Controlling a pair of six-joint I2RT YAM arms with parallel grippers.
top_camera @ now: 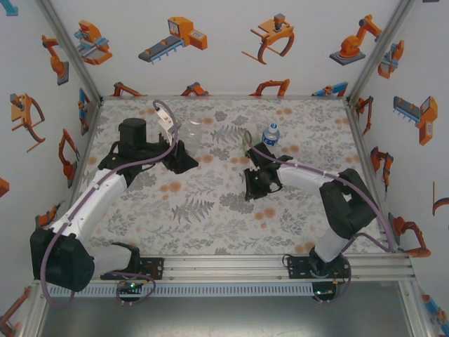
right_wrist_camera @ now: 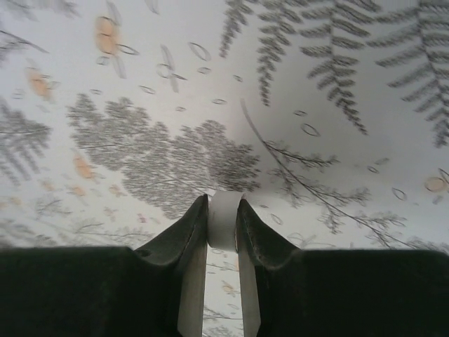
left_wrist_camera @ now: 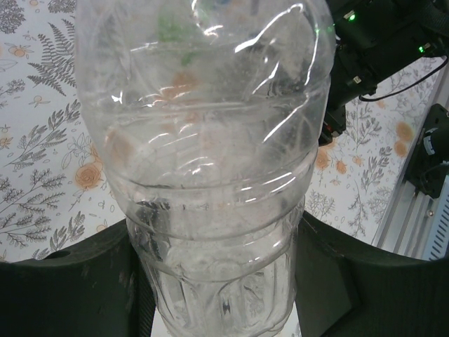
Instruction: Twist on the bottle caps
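On the left, clamps the clear bottle (left_wrist_camera: 210,175) in the left gripper (left_wrist_camera: 217,295), jaws pressed against its ribbed lower body. Farther right, past the blue-label bottle (top_camera: 271,134) standing upright on the floral table (top_camera: 210,210) just behind the right arm, has a white bottle cap (right_wrist_camera: 224,210) in the right gripper (right_wrist_camera: 224,223), jaws part open on both its sides.

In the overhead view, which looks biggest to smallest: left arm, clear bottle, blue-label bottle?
1. left arm, by far
2. clear bottle and blue-label bottle: about alike, too close to rank
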